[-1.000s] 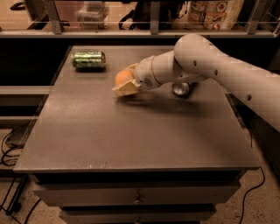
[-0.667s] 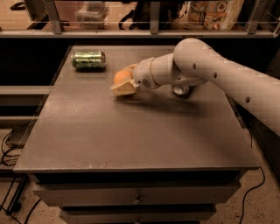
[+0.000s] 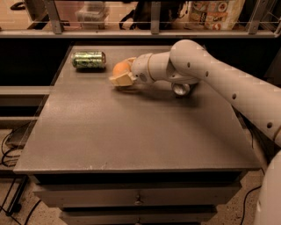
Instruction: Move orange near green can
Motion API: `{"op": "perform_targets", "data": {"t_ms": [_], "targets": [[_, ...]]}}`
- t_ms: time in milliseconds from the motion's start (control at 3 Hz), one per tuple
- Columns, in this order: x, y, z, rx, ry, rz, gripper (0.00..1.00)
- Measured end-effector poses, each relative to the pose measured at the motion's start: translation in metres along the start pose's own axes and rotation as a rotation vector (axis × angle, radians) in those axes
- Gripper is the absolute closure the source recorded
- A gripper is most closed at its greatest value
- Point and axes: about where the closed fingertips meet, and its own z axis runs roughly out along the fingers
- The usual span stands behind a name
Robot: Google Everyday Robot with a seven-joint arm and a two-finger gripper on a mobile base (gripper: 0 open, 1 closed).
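Observation:
The green can (image 3: 88, 60) lies on its side at the far left of the grey table (image 3: 131, 132). The orange (image 3: 120, 69) is held between the pale fingers of my gripper (image 3: 123, 74), a little above the table, to the right of the can with a small gap between them. My white arm reaches in from the right. The near finger (image 3: 123, 80) covers the lower part of the orange.
A silver-ended can (image 3: 181, 89) lies on its side behind my arm at the table's middle right, mostly hidden. A shelf rail with packages (image 3: 215, 13) runs behind the table. Drawers (image 3: 136, 197) sit below the front edge.
My gripper has moved left with the orange, closer to the green can.

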Motion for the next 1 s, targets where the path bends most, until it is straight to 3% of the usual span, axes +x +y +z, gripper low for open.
{"op": "perform_targets", "data": {"t_ms": [333, 1000], "targets": [[-0.009, -0.024, 0.01, 0.025, -0.007, -0.032, 0.84], [-0.016, -0.045, 0.033, 0.009, 0.017, -0.061, 0.38]]}}
